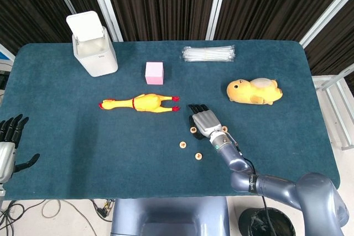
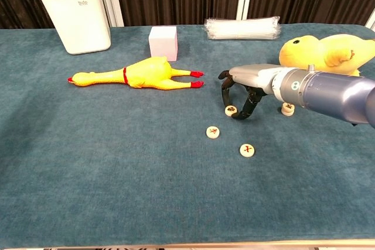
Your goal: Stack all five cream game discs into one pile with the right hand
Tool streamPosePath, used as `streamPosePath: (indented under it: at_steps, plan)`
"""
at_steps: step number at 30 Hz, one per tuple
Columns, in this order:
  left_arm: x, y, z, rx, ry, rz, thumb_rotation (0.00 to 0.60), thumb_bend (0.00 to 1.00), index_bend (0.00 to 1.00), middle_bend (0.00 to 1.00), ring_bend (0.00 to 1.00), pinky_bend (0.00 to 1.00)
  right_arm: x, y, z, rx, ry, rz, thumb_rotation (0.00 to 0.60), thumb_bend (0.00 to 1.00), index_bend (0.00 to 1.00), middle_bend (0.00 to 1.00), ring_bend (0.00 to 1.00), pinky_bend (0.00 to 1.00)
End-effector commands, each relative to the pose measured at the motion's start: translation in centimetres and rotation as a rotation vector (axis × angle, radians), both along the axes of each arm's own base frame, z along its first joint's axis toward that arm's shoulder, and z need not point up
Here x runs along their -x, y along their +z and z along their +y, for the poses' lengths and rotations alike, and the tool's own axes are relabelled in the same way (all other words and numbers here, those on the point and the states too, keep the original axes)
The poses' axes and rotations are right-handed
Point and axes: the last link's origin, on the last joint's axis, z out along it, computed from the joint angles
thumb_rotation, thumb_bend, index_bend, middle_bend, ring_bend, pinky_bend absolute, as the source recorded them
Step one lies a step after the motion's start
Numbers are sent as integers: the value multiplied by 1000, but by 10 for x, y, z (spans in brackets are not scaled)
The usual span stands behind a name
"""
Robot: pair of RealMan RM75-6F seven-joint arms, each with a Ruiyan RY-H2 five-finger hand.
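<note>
My right hand (image 2: 239, 95) arches, fingers spread, over one small round cream game disc with black marking (image 2: 230, 109); four more (image 2: 213, 132) (image 2: 248, 150) (image 2: 287, 108), two of them stacked, lie nearby on the blue cloth.

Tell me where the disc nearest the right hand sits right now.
In the chest view, that cream disc lies on the table between the right hand's curled fingers, just right of the rubber chicken's red feet.

Five cream discs (image 2: 248, 150) visible; left hand (image 1: 8, 146) cropped at left edge; red disc markings too small to read.
</note>
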Motion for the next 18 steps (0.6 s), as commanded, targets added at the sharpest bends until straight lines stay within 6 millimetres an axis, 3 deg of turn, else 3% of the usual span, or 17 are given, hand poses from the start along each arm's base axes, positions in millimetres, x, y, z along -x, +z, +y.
streamPosePath:
  at_steps: [1,10,18]
  plan:
    - [0,1,0,-2,2,-1,600,169,44,0,0,60,0,1,0,0,1,1,600,409,537,0,0,86]
    - [1,1,0,-3,3,0,600,169,44,0,0,60,-3,19,-3,19,20,-4,600,410,537,0,0,86]
    - [1,1,0,-7,4,2,600,169,44,0,0,60,10,54,1,56,30,10,600,410,536,0,0,86]
